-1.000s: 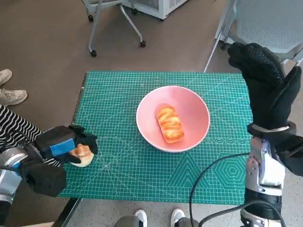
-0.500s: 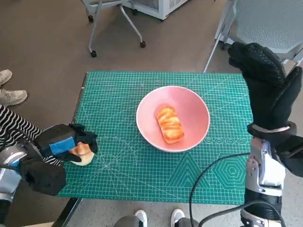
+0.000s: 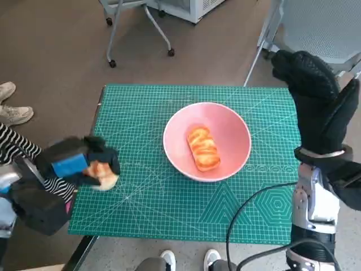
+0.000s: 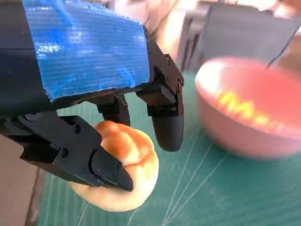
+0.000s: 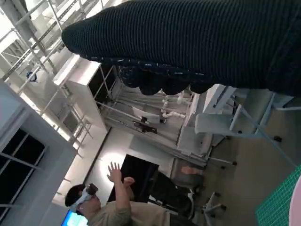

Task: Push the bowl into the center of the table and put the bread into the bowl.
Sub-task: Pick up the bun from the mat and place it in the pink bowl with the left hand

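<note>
Bowl: I see the pink bowl [image 3: 207, 141] sitting on the green cutting mat [image 3: 169, 197], about at the mat's middle. I use it as my landmark.
Bowl contents: one glazed bread loaf [image 3: 202, 148] lies inside the bowl, on its floor, lengthwise toward the robot. In the left wrist view the bowl [image 4: 249, 113] and its bread are blurred, but I can make out the orange streaks of the crust.
Second bread: a pale round bun [image 3: 102, 175] is well to the left of the bowl, near the mat's left edge, outside the bowl.
Left hand: my left hand [image 3: 73, 164] has its black fingers [image 4: 167, 125] wrapped over the bun [image 4: 120, 172], thumb on one side and fingers on the other, so it grips the bread. The bun is not touching the mat.
Right hand: my gloved right hand [image 3: 318, 99] is raised off to the right of the bowl, beyond the mat's right edge, fingers straight and close together, holding nothing.
Surroundings: a person's striped sleeve [image 3: 17, 152] and shoes [image 3: 14, 110] show left of the mat, far from the bowl.
</note>
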